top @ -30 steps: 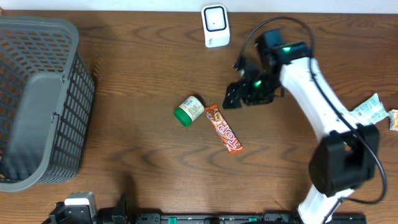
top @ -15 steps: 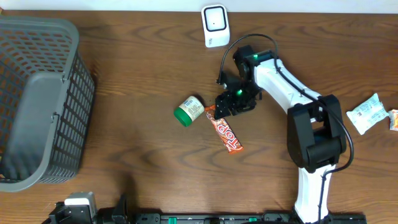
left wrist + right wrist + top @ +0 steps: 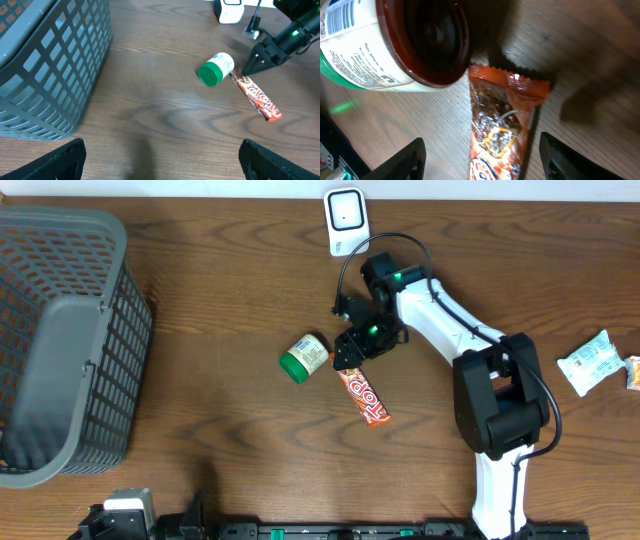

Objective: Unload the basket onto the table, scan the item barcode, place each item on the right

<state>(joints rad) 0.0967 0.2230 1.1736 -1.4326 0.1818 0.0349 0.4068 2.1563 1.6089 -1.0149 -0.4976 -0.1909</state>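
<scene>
Straddling upper end of candy bar (image 3: 497,130) with right gripper (image 3: 480,155), jaws apart, nothing pinched yet, probably lining up a grab for the scanner (image 3: 346,222). Lying mid-table, just beside green-lidded jar (image 3: 304,357). Keeping left gripper (image 3: 165,160) wide, empty. Versus earlier: having swung in from the right, jaws narrowing.

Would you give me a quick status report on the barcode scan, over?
Left gripper open, away from items. Right gripper open, straddling candy bar end, not gripping. Jar crowds that end. Scanner at far edge.
</scene>
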